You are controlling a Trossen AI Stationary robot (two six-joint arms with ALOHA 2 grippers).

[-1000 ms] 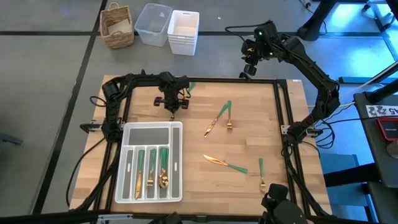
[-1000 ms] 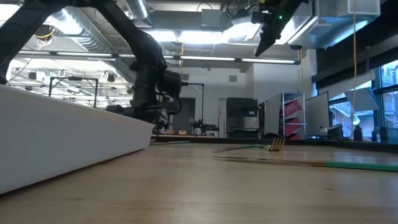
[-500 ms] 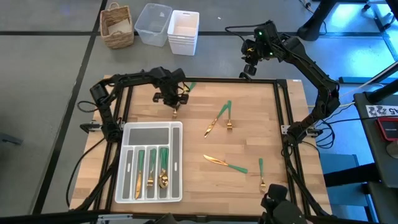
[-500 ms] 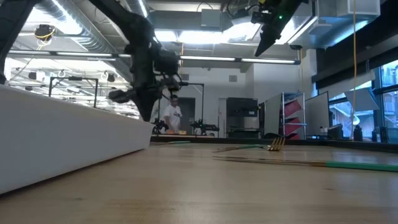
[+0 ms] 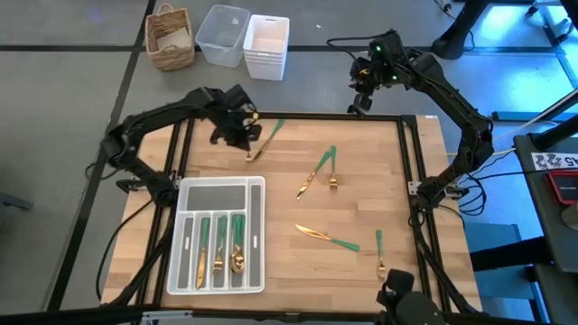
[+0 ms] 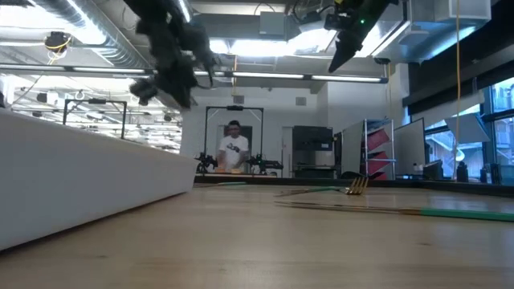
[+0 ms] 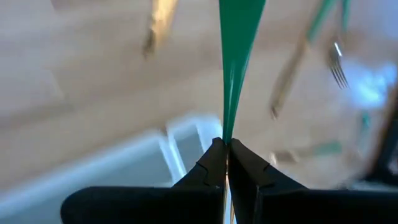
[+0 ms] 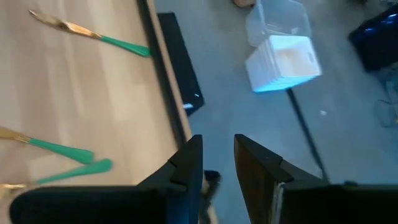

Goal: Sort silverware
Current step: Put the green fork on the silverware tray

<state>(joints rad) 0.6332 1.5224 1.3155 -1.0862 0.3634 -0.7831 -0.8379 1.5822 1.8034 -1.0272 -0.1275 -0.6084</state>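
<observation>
Green handle pinched in the left tool!
The left tool [image 7: 225,163] is clamped on a green-handled piece [image 7: 235,56]; the right tool [image 8: 217,163] is held parted beyond the counter [image 5: 361,208].

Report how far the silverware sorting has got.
Done: three pieces lie in the white tray's narrow slots. In hand: the left gripper is shut on a green-handled piece, raised near the table's far edge. Left: five pieces on the wood, a crossed pair, two knives and a fork. The right gripper waits beyond the far edge, open.
</observation>
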